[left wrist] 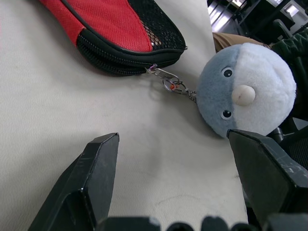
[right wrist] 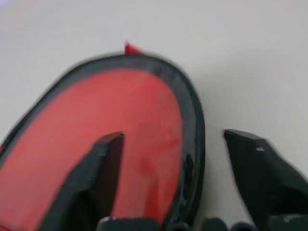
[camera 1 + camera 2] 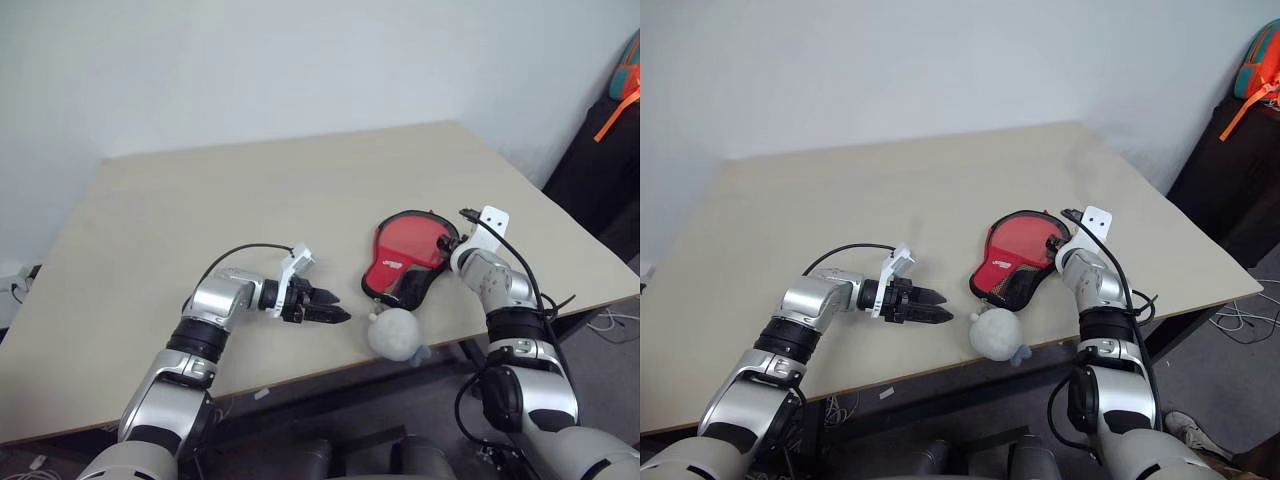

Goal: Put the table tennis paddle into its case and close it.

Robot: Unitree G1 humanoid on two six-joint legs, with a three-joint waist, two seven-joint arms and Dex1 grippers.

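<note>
**Currently: case closed on the worktop, right jaws standing over its rim**

The case [image 3: 405, 258] lies flat near the right front part of the worktop [image 3: 200, 220], red face up, black zipper edging running round it, mesh patch toward the front edge. The table tennis paddle cannot be made out apart from the case; whether it is inside cannot be told from these views. In the left wrist view the zipper edge at the narrow end appears drawn shut up to the pull.

Hazards from this state:
- The right gripper [image 2: 171, 144] has its jaws apart, one finger over the red face and the other outside the black edging. A closing or sideways move here is likely to drag the soft case rather than release it cleanly.
- The case sits close to the front edge. A push toward that edge could slide it off.
- A grey plush toy [image 1: 248, 91] hangs from the zipper pull by a short metal chain [image 1: 171, 83] and rests just beside the narrow end, at the very edge of the worktop. If it drops over, its weight could pull on the zipper or tug the case along.

Surroundings: the left gripper [image 3: 318, 307] hovers with jaws wide, pointing at the toy, well apart from the case. Nothing else on the worktop obstructs either arm.
</note>
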